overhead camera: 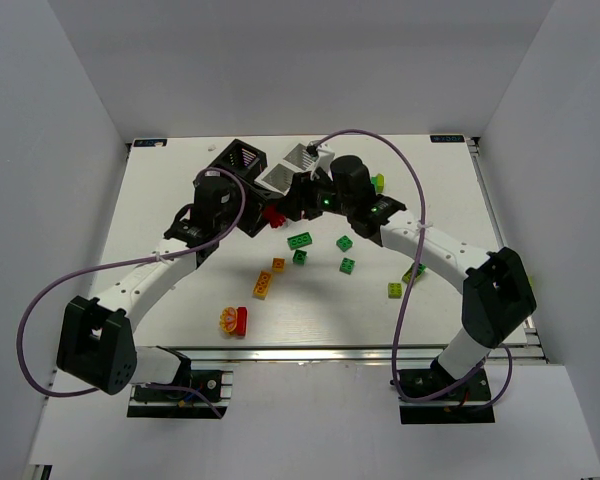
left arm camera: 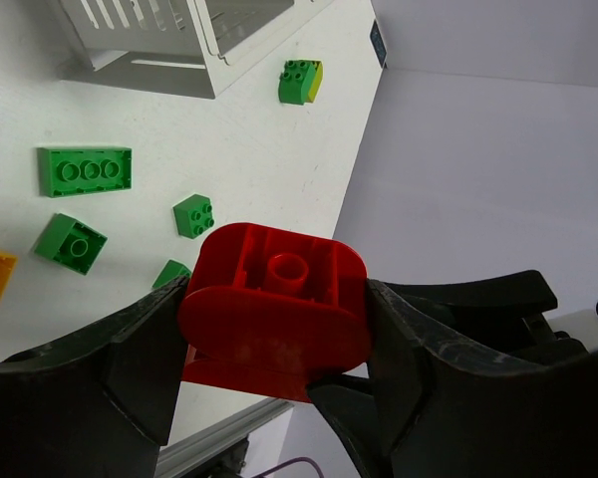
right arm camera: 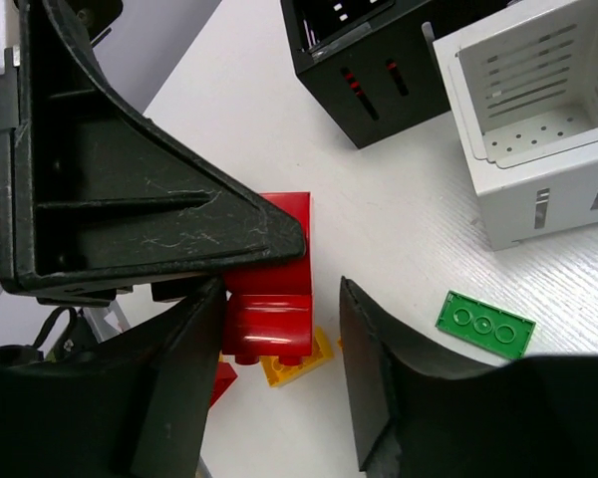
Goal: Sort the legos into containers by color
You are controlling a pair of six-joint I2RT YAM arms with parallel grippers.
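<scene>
Left gripper [left arm camera: 275, 334] around rounded red lego [left arm camera: 274, 294]

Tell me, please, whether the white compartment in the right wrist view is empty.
Empty, as far as visible: the white compartment shows a bare perforated floor.

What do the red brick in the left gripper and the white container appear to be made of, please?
The red brick looks like glossy moulded plastic: sheen, crisp stud. The white container is probably matte plastic, with slotted walls and perforated floor; painted metal cannot be excluded.
</scene>
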